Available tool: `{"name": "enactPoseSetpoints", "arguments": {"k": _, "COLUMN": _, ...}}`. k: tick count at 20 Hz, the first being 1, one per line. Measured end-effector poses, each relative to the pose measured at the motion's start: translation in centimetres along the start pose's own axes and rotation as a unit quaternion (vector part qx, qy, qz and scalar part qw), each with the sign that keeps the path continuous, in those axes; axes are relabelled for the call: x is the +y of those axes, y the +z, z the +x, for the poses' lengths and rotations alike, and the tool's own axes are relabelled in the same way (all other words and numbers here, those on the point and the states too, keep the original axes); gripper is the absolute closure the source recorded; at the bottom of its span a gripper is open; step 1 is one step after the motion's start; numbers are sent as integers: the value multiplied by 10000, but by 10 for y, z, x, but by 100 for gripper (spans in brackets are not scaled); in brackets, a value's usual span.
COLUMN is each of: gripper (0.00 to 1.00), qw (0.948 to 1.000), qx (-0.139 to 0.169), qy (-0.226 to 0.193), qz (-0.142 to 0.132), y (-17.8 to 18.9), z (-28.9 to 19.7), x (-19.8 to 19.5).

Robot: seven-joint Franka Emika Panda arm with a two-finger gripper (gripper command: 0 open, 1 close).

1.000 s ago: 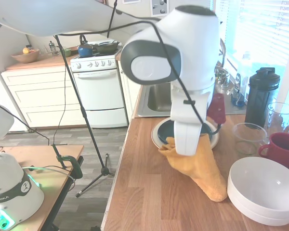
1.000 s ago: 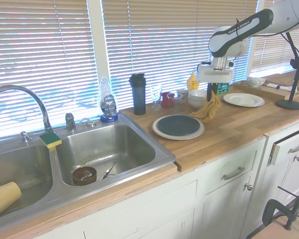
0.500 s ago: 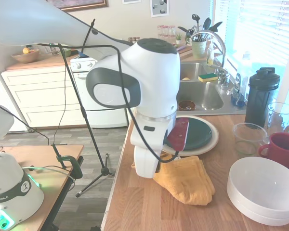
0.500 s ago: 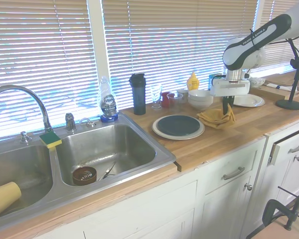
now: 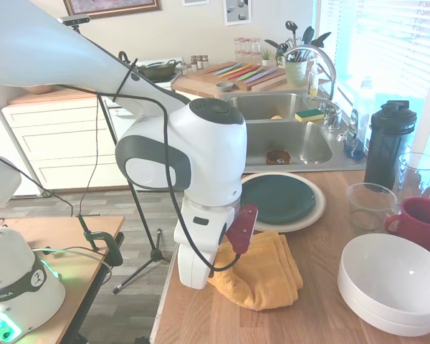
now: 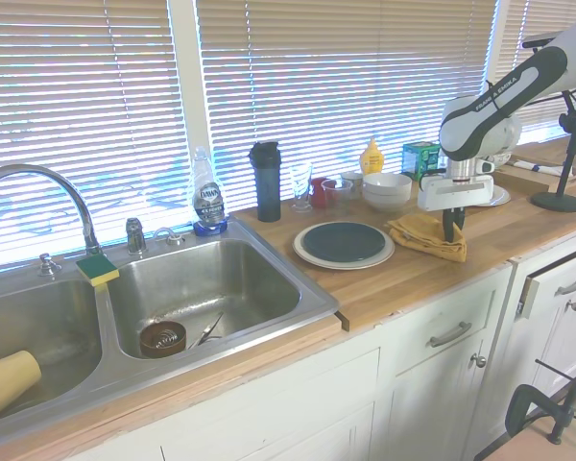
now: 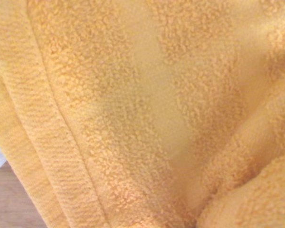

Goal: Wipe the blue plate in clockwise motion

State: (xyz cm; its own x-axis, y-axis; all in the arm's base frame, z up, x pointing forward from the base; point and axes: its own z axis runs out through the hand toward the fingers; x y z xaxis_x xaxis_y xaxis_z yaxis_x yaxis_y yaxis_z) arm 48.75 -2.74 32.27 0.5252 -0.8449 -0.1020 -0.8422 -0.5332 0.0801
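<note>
The blue plate point(image 5: 279, 197) point(image 6: 344, 241) lies flat on a larger cream plate point(image 5: 314, 213) point(image 6: 312, 257) on the wooden counter, with nothing on it. An orange towel point(image 5: 261, 276) point(image 6: 424, 235) lies bunched on the counter beside the plates, on the side away from the sink. My gripper point(image 6: 451, 227) points straight down onto the far end of the towel and looks shut on it. In the first exterior view the arm's wrist hides the fingers. The wrist view is filled with orange terry cloth point(image 7: 147, 114) from very close.
Stacked white bowls point(image 5: 394, 283) point(image 6: 387, 189), a red mug point(image 5: 423, 218), a clear glass point(image 5: 369, 204) and a black bottle point(image 5: 388, 143) stand along the window side. The sink point(image 5: 272, 143) point(image 6: 206, 288) lies beyond the plates. The counter's front edge runs close to the towel.
The arm has swung away from the plates toward the counter's front. The towel, hanging from the gripper earlier, now lies bunched on the counter.
</note>
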Motion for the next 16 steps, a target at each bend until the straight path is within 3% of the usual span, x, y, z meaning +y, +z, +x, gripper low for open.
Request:
{"name": "enactPoseSetpoints", "arguments": {"k": 1, "gripper": 0, "qw": 10000, "qx": 4, "qy": -3, "qz": -2, "y": 0, "z": 0, "x": 0}}
{"name": "enactPoseSetpoints", "arguments": {"k": 16, "gripper": 0, "qw": 9999, "qx": 129, "qy": -68, "qz": 9, "y": -3, "z": -3, "x": 4}}
